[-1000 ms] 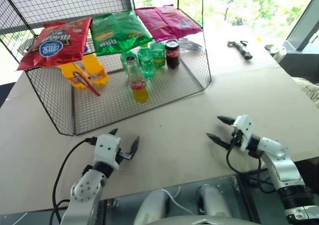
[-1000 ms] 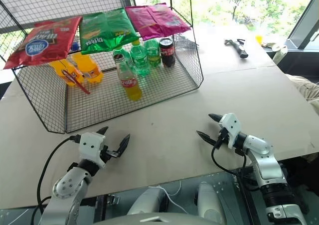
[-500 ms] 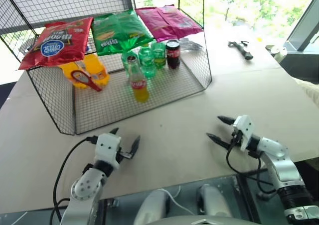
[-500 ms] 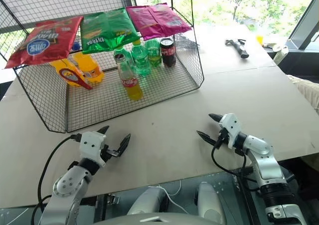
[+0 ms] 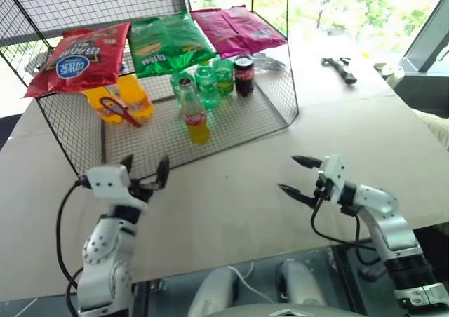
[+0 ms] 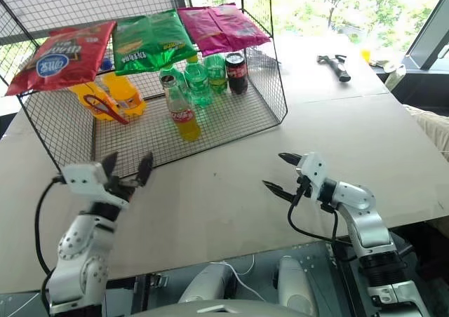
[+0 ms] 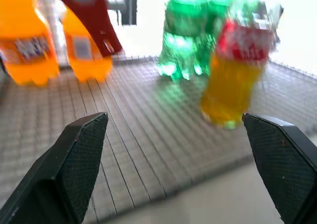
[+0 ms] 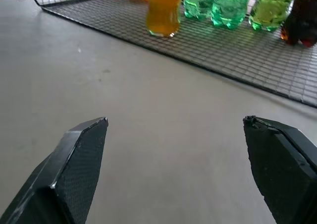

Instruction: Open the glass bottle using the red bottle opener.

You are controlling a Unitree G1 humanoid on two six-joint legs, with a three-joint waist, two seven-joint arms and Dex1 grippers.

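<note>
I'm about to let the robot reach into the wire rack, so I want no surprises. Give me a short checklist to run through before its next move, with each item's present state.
1. Left gripper jaws open and empty: ok.
2. Right gripper jaws open and empty: ok.
3. Glass bottle upright on the wire rack floor, near the open front: ok.
4. Red bottle opener within sight, hanging in front of the orange bottles: ok.
5. Clear path from the left gripper to the opener: ok, by the rack's open front.
6. Bottle cap still on: cannot tell.
</note>
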